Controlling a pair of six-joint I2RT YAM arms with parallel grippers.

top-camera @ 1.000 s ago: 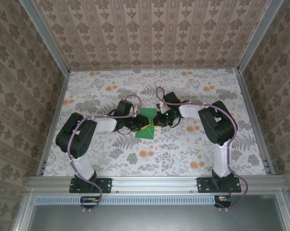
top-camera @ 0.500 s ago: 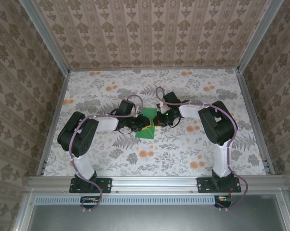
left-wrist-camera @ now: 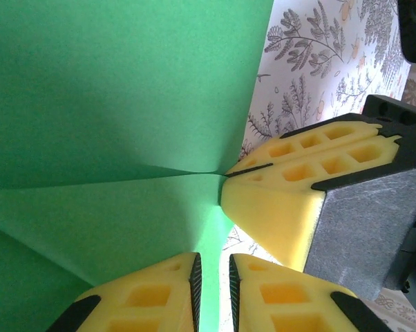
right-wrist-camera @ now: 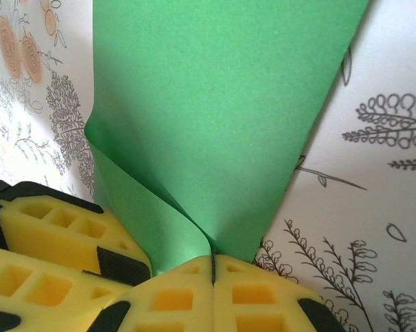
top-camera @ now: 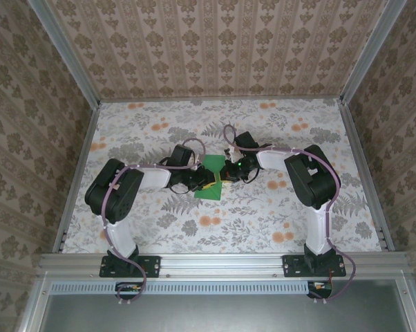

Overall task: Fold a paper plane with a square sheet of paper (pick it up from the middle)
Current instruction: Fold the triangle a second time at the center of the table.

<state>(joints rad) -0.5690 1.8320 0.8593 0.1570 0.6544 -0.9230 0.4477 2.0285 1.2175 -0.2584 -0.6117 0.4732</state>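
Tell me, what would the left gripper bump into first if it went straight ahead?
The green sheet of paper runs between its tips. Pushing on, the left gripper would probably hit the right gripper, which pinches that sheet just ahead; depth is hard to judge.

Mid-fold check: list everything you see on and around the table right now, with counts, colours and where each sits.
sheet of paper: one, bright green, middle of the table, curled where the grippers meet it.
table: one, white cover with grey leaves and orange flowers, under everything.
walls: three, beige patterned wallpaper, on the left, far and right sides.
rail: one, silver metal, near edge, carrying both arm bases.
left arm: one, black and white with a purple cable, reaching in from the left.
right arm: one, same colours, reaching in from the right.
left gripper: one, yellow pads, on the sheet's left side, a narrow gap with paper in it.
right gripper: one, yellow pads, shut on the sheet's right side.
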